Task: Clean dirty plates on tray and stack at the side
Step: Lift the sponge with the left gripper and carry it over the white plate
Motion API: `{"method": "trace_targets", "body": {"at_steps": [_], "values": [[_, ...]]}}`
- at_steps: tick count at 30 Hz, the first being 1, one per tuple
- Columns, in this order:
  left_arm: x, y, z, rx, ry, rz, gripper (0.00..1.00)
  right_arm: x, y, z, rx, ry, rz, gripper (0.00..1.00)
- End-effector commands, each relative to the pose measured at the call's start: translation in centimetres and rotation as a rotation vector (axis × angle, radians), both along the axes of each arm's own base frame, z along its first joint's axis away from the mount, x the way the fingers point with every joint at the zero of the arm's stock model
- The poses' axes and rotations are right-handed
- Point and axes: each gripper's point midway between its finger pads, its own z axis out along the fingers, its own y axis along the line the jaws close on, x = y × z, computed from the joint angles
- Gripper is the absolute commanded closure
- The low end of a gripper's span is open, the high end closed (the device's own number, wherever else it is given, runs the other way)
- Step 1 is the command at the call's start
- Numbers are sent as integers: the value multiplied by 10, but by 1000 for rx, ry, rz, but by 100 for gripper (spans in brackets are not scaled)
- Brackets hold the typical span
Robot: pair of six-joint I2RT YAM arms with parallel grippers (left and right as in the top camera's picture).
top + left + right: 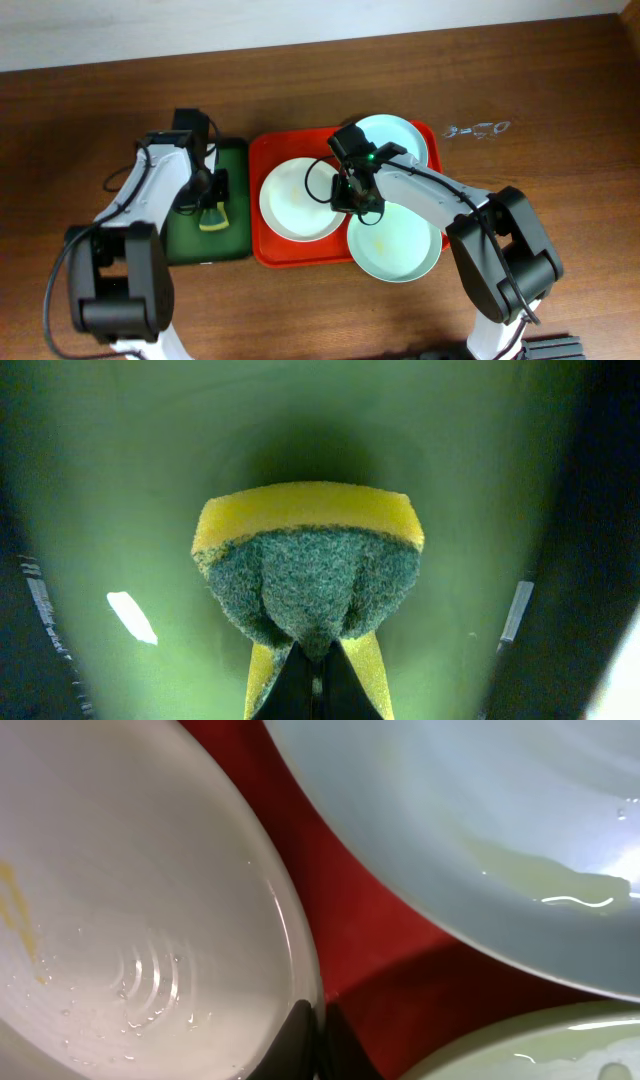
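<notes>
Overhead alone gives the layout and both arms whole. The large red rectangular plastic tray [290, 148] sits mid-frame on the brown wooden worktop [100, 90]. A narrower dark green plastic tray [238, 170] lies just beside its left edge.

All three plates are on the red tray:
- The white round shallow plate [295, 205] is centre-left.
- One pale mint-blue round plate [400, 140] is upper right.
- A second pale mint-blue round plate [400, 250] is lower right, its lower edge past the tray rim.

The left arm bends up from lower left over the green tray, left tool [212, 208] pointing down. The right arm runs diagonally from lower right across the lower mint plate, right tool [355, 195] at the white plate's right rim.

Only the left wrist view shows the grip. The left tool is clenched on the near end of a yellow foam sponge with a dark green scouring face [310, 575], and the pad bulges. Can't tell if the sponge touches the green floor.

Only the right wrist view shows the dirt up close. There is a yellowish smear [540, 880] on the upper mint plate, and the white plate has yellow specks and droplets. The right tool is clenched, with the white plate's rim running into the seam between its tips, apparently pinched.
</notes>
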Motion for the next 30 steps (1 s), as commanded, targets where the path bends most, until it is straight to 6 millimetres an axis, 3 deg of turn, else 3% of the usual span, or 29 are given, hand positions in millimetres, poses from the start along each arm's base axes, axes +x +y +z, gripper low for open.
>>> {"method": "trace_targets", "body": {"at_steps": [1,3,6,11,24,30], "values": [[33,-3,87,-13,-259,-69,100,-9,0,-4,-18,6,131,96],[33,-4,103,-15,-287,-73,100,-8,0,-4,-18,3,143,96],[29,-9,104,-14,-273,-93,100,-5,12,-1,45,-10,153,96],[27,-26,114,-15,-275,-153,100,0,16,0,61,-31,145,96],[27,-34,115,-27,-279,-172,100,8,21,5,138,-30,75,96],[18,-77,115,-116,-273,-220,100,2,24,5,169,2,79,96]]}}
